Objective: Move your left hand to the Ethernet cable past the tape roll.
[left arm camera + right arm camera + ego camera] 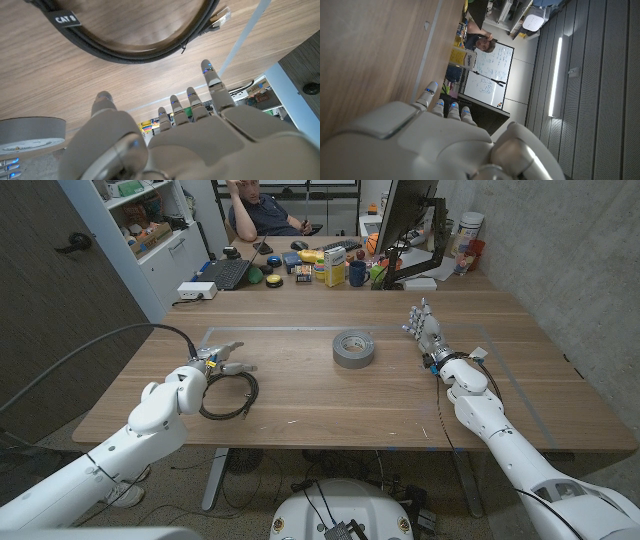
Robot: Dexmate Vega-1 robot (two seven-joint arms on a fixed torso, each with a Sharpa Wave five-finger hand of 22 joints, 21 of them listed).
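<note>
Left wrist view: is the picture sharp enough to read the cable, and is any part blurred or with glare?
Left wrist view: the Ethernet cable is sharp, its label reading CAT 8, and the plug is crisp; the left hand close to the lens looks soft and oversized; the tape roll at the edge is slightly soft. Head view: even light, no strong glare on the table.

head overhead, wrists close along table (400,395)

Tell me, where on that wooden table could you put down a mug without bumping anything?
Bare wood lies between the tape roll and the right hand, and along the near edge in front of the roll. The left side is crowded: the left hand sits over the coiled Ethernet cable. The far desk behind is cluttered.
</note>
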